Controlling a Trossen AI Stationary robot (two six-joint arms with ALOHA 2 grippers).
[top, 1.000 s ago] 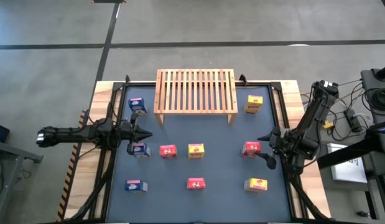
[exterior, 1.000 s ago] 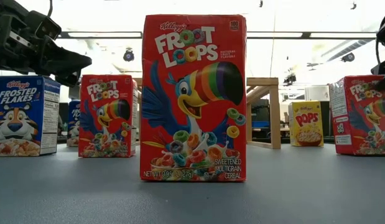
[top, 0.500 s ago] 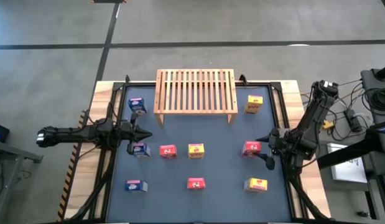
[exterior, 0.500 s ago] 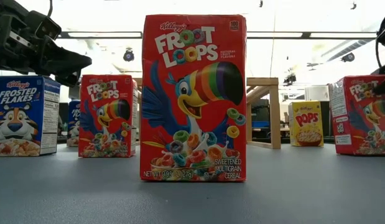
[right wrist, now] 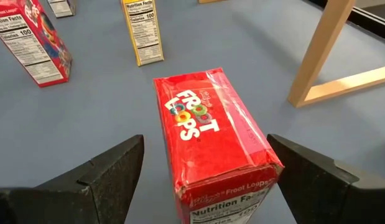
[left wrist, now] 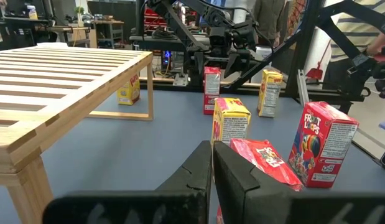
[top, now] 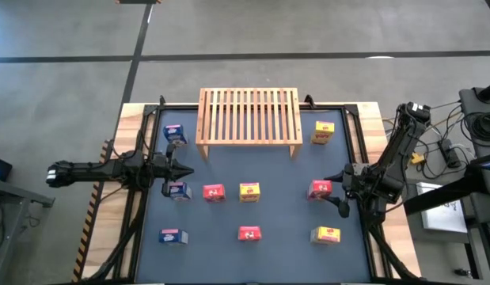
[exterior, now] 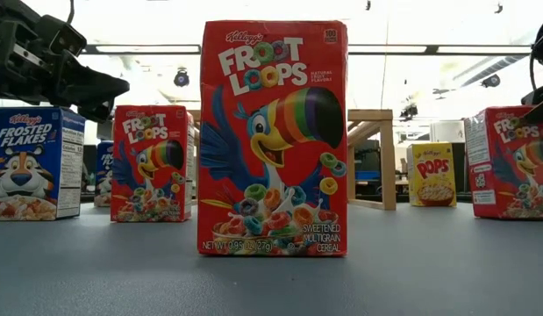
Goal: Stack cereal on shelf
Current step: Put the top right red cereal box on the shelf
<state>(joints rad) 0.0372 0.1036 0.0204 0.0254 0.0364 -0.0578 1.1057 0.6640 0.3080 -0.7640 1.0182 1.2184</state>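
The wooden slatted shelf (top: 248, 115) stands on its legs at the table's far middle. Nine small cereal boxes stand around on the dark mat: blue ones at the left (top: 174, 133), (top: 176, 190), (top: 173, 236), red and yellow ones in the middle (top: 214, 192), (top: 249, 191), (top: 249, 233) and at the right (top: 324, 131), (top: 326, 234). My right gripper (top: 338, 191) is open, and its fingers stand on either side of an upright red box (right wrist: 211, 137) without touching it. My left gripper (top: 185, 170) is shut and empty, above the mat between two blue boxes.
The shelf's legs (right wrist: 323, 50) stand close beyond the red box. A yellow box (left wrist: 231, 121) and red boxes (left wrist: 323, 152) stand ahead of my left gripper. The table's raised frame (top: 363, 142) runs along the sides. People stand in the room beyond.
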